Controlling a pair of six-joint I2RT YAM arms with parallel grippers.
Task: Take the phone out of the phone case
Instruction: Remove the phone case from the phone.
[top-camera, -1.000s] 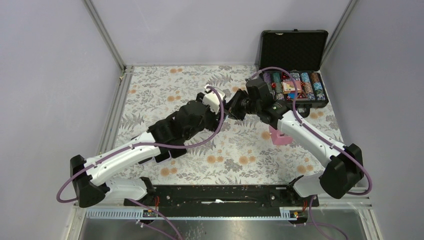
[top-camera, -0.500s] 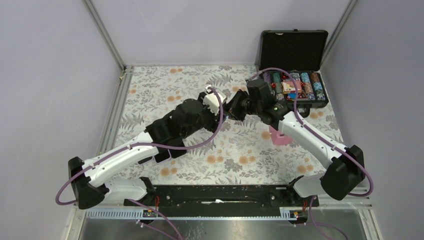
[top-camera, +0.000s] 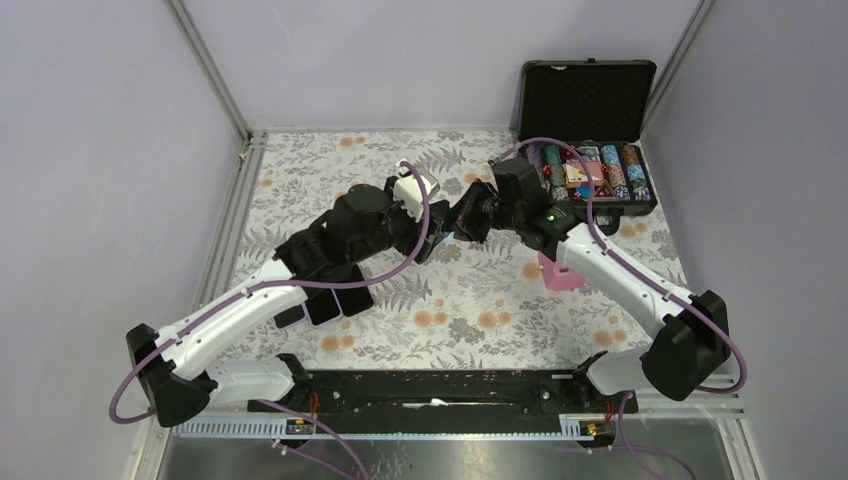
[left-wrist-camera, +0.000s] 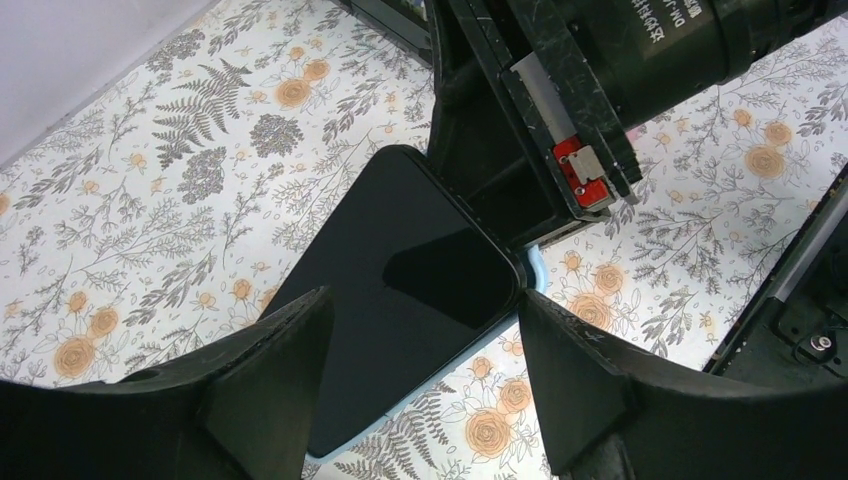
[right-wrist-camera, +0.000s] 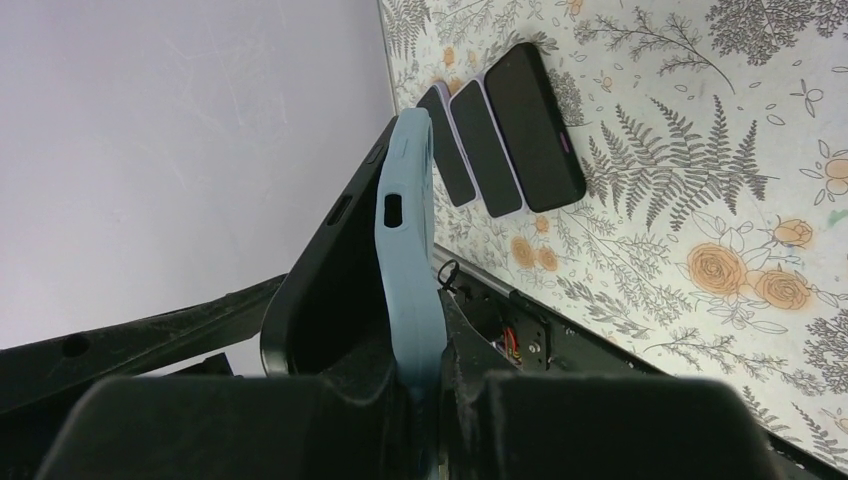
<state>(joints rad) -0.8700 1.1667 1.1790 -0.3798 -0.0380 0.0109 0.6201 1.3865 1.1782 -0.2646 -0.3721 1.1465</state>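
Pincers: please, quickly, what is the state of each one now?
Left pincer: open, astride the phone.
Right pincer: shut on the phone case.

walls (top-camera: 420, 60) — plain lilac | table (top-camera: 480, 310) — floral cloth | posts (top-camera: 205, 65) metal

The only lettering shows in the left wrist view: white print on the black round motor housing (left-wrist-camera: 690, 40) of the right arm, just behind the right tool (left-wrist-camera: 510, 235), at the top right edge of that view. It runs in two short lines, one of Chinese characters and one of Latin letters and digits. Both are cut off by the picture's edge and cannot be read with certainty. In the top view, the chips in the open black case (top-camera: 590, 170) at the table's far right carry markings too small to read.
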